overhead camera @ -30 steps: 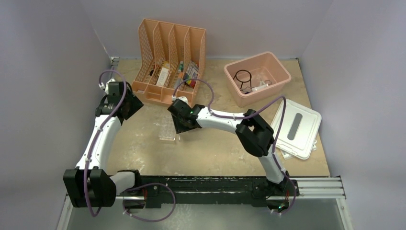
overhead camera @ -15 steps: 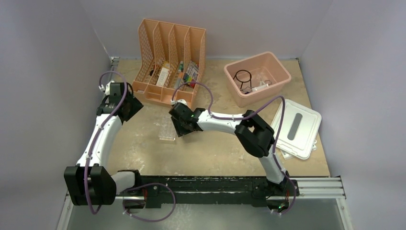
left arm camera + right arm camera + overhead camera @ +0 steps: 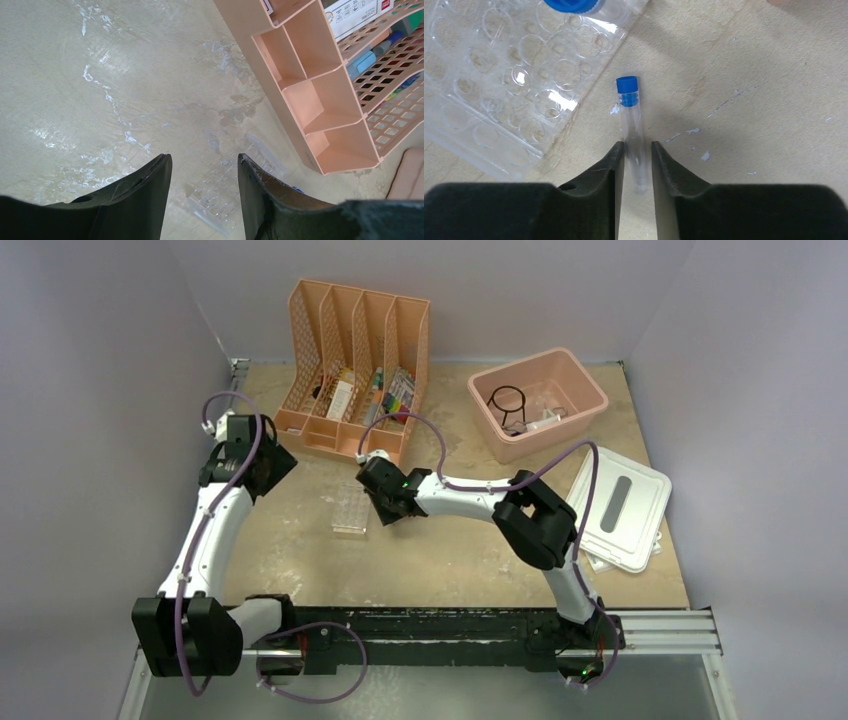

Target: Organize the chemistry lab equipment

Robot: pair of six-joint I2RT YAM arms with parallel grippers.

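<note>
In the right wrist view a clear blue-capped tube (image 3: 631, 125) lies on the table, cap pointing away from me. My right gripper (image 3: 638, 145) is closing its jaws on both sides of the tube's lower end. The clear tube rack (image 3: 499, 100) lies flat to the left, and another blue-capped tube (image 3: 574, 5) rests on its far edge. From above, the right gripper (image 3: 385, 502) sits beside the rack (image 3: 349, 510). My left gripper (image 3: 204, 159) hangs open and empty above the table, near the organizer's corner (image 3: 262, 462).
The peach file organizer (image 3: 355, 360) stands at the back with boxes and pens in it; its front compartments (image 3: 320, 100) show at right in the left wrist view. A pink tub (image 3: 580, 390) at the back right holds a black wire ring (image 3: 508, 400). Its white lid (image 3: 620, 505) lies at the right.
The right gripper has slid a little and its jaws have narrowed around the tube. The left arm has barely moved.
</note>
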